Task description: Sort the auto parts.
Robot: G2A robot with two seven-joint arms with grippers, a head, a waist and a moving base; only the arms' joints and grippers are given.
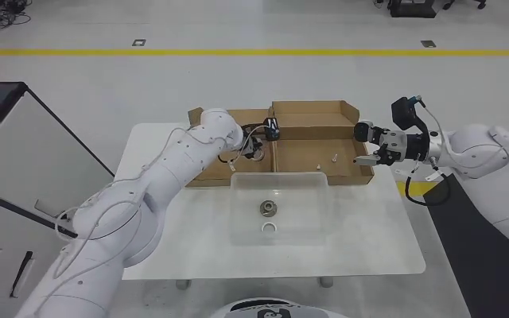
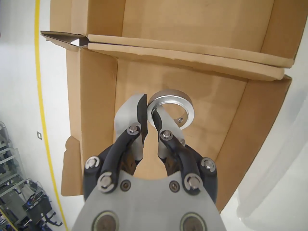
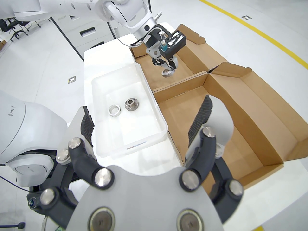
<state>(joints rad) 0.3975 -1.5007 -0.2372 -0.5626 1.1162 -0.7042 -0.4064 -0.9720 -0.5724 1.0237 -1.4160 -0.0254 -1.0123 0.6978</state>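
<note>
Ring (image 2: pixel 173 96) inside high-walled cardboard box (image 2: pixel 98 102)

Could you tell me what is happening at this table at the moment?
The robot is sorting metal parts. Its left tool grips a metal collar over the left cardboard box. The right tool hangs open, empty, over the edge of the right cardboard box. A second collar and a flanged hub lie in the clear plastic bin.

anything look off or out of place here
Nothing stands out. The left end effector pinches a metal ring by its wall over a cardboard box; a second ring and a hub lie inside the clear bin.
</note>
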